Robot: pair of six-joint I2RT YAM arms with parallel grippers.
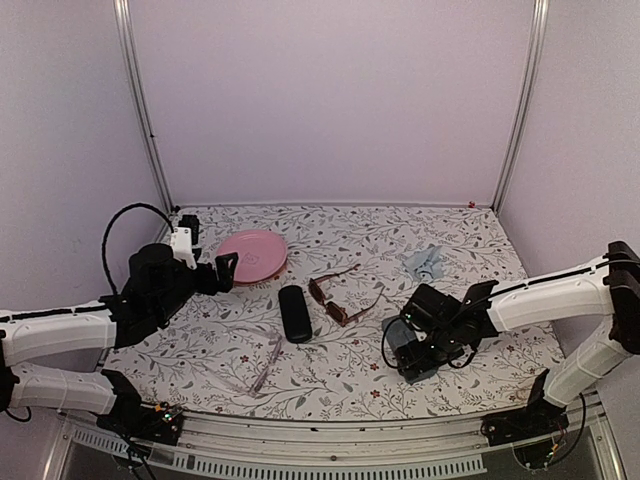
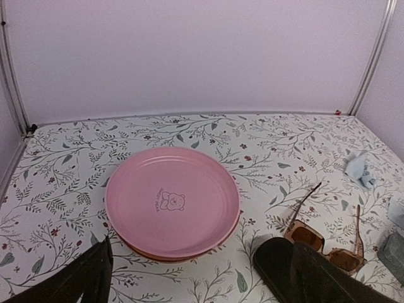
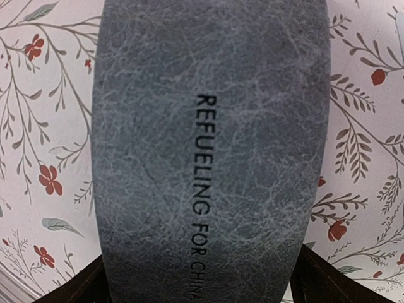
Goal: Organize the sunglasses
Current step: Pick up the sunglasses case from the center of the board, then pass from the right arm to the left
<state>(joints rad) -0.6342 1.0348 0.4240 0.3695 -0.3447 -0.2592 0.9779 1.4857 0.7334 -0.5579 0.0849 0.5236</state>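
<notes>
Pale walls (image 1: 330,100) are enclosing the floral-print table (image 1: 480,240) you are working over. From the top camera, your left tool (image 1: 225,270) is hovering beside the pink plate (image 1: 252,255) toward the far left corner, its jaws standing wide and gripping nothing. The reddish-brown sunglasses (image 1: 340,300) are lying unfolded at mid-table, just right of the black case (image 1: 294,313). The pale-framed pair (image 1: 262,368) is lying toward the near edge, left of centre. Your right tool (image 1: 405,345) is sitting over the grey-blue case (image 1: 400,340) on the right half, and a blue cloth (image 1: 425,262) is lying farther back.

Your left wrist camera is showing the plate (image 2: 172,202) straight ahead, with the reddish-brown sunglasses (image 2: 322,243) at the lower right.

Your right wrist camera is filling with the grey-blue case (image 3: 208,145), which is resting on the table. Both fingers (image 3: 69,287) are straddling it, spread wide. You cannot tell whether the pads are touching it.
</notes>
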